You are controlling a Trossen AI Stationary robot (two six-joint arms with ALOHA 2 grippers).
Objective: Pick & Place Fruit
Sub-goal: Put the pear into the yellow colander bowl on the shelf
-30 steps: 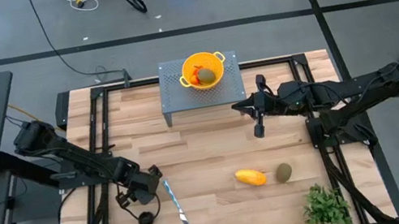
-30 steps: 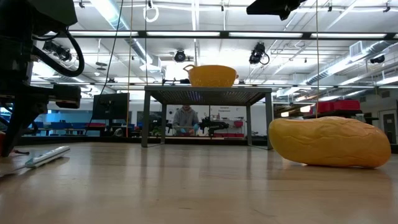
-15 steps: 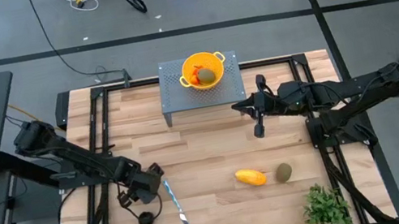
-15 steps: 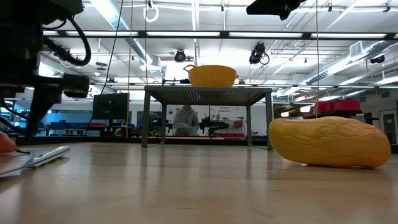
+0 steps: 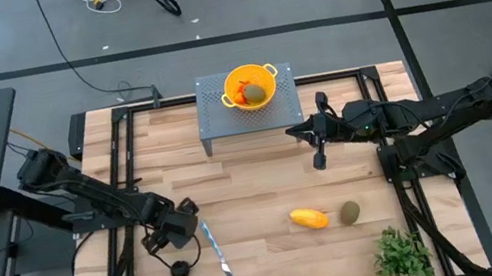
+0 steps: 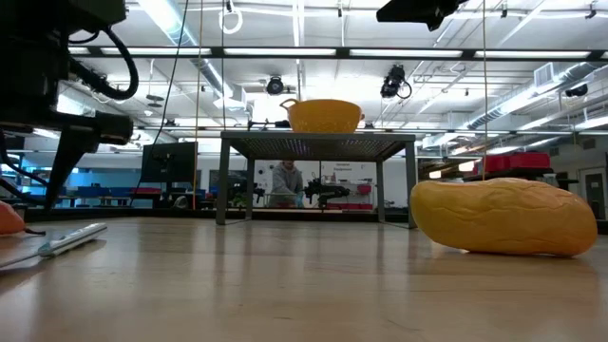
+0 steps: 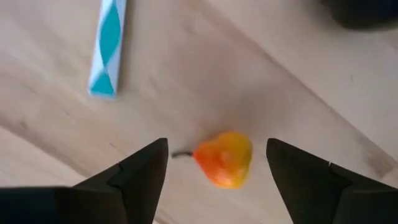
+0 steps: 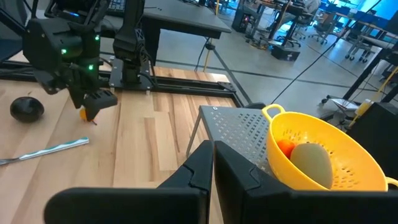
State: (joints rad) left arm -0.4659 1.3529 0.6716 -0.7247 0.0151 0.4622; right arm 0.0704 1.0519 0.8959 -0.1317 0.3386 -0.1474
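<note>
Left wrist view gives us the clearest look: the left gripper (image 7: pixel 216 163) hangs over the wooden table (image 5: pixel 266 195) with its two dark fingers spread wide on either side of a small orange-red fruit (image 7: pixel 225 158), which lies on the boards between them and touches neither. We take the silver knife (image 5: pixel 219 255) as our landmark; in the high view the left gripper (image 5: pixel 165 240) sits just beside the knife's upper end, on its left, and a dark round fruit (image 5: pixel 180 269) lies a little below the gripper, also left of the knife. Well to the knife's right we see the yellow-orange oblong fruit (image 5: pixel 309 218) and, just beside it, an olive-green oval fruit (image 5: pixel 350 212). Far above the knife a grey perforated stand (image 5: pixel 248 107) carries a yellow colander (image 5: pixel 250 86) (it holds another green oval and some orange-red pieces). The right gripper (image 5: pixel 319 159) hovers up and right of the knife, near the stand, fingers pressed together and holding nothing.
</note>
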